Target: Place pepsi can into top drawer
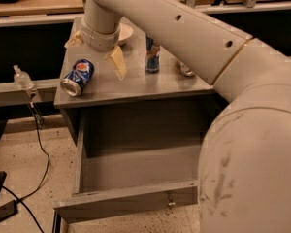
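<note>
The pepsi can (78,76), dark blue with a round logo, lies on its side at the front left corner of the grey cabinet top (136,84). My gripper (94,58) hangs over the cabinet top just right of and above the can, open, with one cream finger (118,62) to the can's right and the other (73,39) behind it. It holds nothing. The top drawer (131,200) is pulled out below, its inside bare and its small knob (170,203) on the front panel.
A slim blue-and-silver can (153,55) stands upright mid-top. A gold can (185,70) and a white bowl (124,32) are partly hidden by my arm (242,130), which fills the right side. A plastic bottle (22,77) and a cable (39,135) are at left.
</note>
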`<action>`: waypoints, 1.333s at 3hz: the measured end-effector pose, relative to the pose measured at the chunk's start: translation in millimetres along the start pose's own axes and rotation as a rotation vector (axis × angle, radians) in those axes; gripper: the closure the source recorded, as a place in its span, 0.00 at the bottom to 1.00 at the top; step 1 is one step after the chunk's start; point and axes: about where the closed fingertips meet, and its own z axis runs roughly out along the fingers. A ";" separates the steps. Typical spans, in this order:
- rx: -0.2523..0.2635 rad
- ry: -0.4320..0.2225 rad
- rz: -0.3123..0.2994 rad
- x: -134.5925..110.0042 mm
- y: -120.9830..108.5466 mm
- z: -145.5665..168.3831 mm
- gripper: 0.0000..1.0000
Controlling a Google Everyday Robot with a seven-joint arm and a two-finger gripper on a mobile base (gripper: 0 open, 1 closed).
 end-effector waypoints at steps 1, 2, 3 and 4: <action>-0.034 -0.013 -0.054 -8.7 -4.0 27.3 0.00; -0.054 -0.014 -0.102 -16.9 -14.3 45.9 0.00; -0.076 -0.006 -0.119 -21.2 -19.7 56.3 0.16; -0.099 -0.009 -0.128 -25.1 -20.8 64.1 0.39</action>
